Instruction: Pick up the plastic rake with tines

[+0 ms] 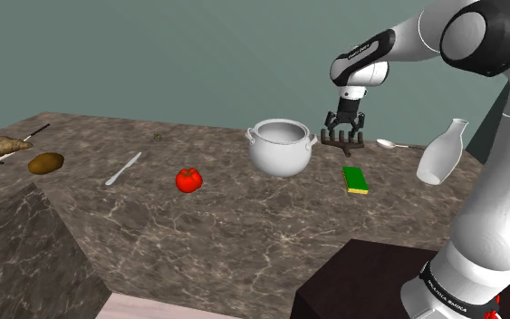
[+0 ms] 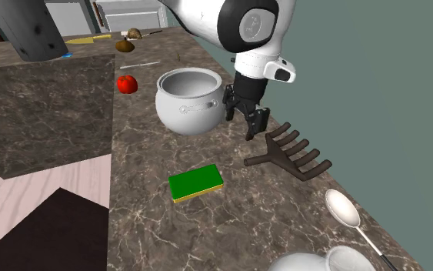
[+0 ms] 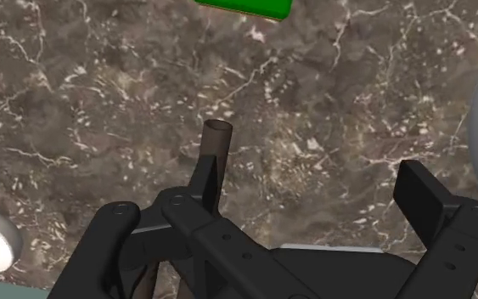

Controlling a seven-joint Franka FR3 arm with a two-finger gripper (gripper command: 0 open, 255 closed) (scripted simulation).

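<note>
The rake (image 1: 339, 140) is dark brown, with a short handle and a row of tines, and lies on the marble counter close to the back wall. In the second exterior view the rake (image 2: 290, 152) rests just to the right of my gripper (image 2: 241, 122). My gripper (image 1: 344, 123) hangs open just above the handle end, between the white pot and the wall. In the wrist view the rake's handle (image 3: 216, 157) runs under the left finger of my gripper (image 3: 271, 208), and neither finger touches it. The tines are hidden behind the hand there.
A white two-handled pot (image 1: 280, 147) stands right beside the gripper. A green sponge (image 1: 356, 179) lies in front of the rake, and a spoon (image 1: 390, 143) and a white bottle (image 1: 443, 154) lie toward the stand. A tomato (image 1: 188, 179), knife (image 1: 123, 169) and potato (image 1: 46, 163) are farther along.
</note>
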